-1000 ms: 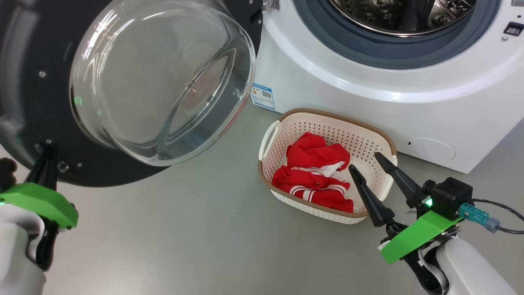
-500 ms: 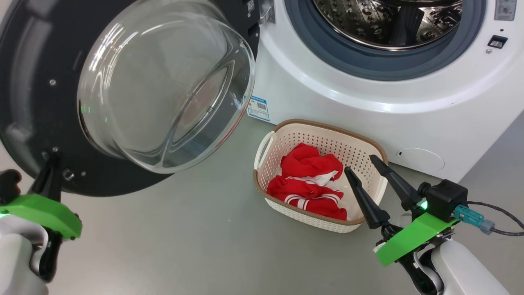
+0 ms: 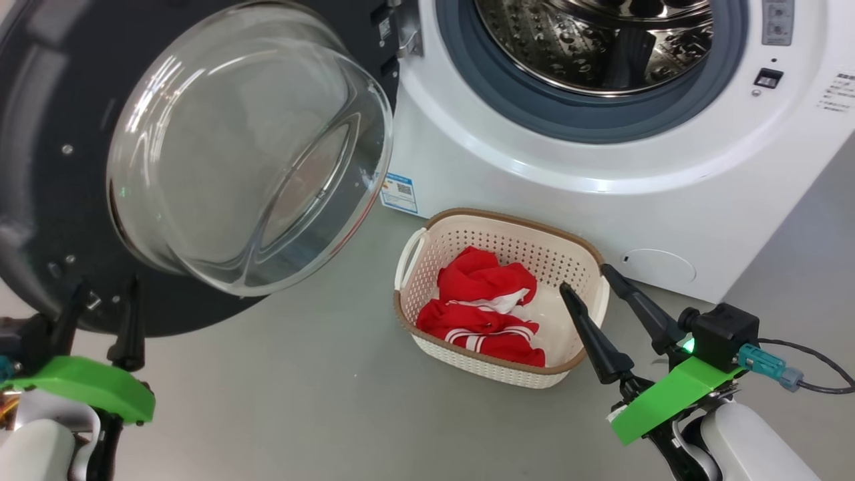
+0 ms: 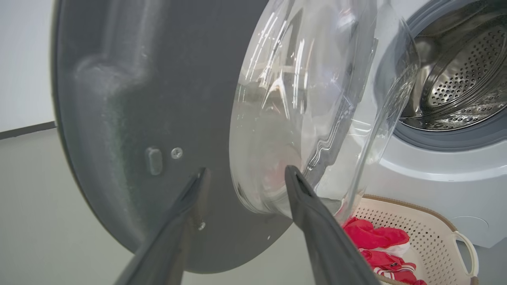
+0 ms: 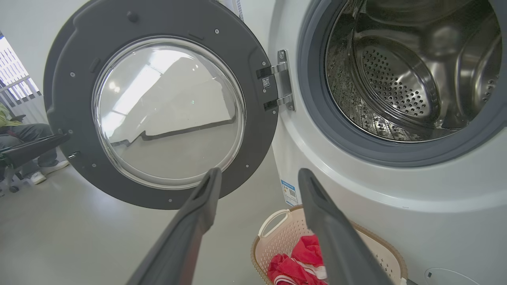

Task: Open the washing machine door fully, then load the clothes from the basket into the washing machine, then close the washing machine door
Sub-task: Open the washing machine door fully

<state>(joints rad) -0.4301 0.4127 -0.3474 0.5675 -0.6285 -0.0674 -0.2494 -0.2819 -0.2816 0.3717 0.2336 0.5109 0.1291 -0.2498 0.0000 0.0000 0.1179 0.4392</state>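
Parted since a second ago: left gripper [image 3: 107, 286], then pinched at lower rim of washing machine door [image 3: 40, 200], now spread wide, empty, tips just beside that rim. Door: swung well out, glass bowl [image 3: 247, 147] bulging from grey inner face. Right gripper [image 3: 584, 277]: spread, empty, tips over right rim of basket [image 3: 507, 220]. Clothes [image 3: 481, 314]: red, white-striped, heaped in basket on floor [image 3: 320, 387] before washing machine [image 3: 534, 174], below open drum [image 3: 588, 40]. Handling, judged: soft, light, limp, apt to trail and snag; best pinched at bunched top fold, mid-heap.
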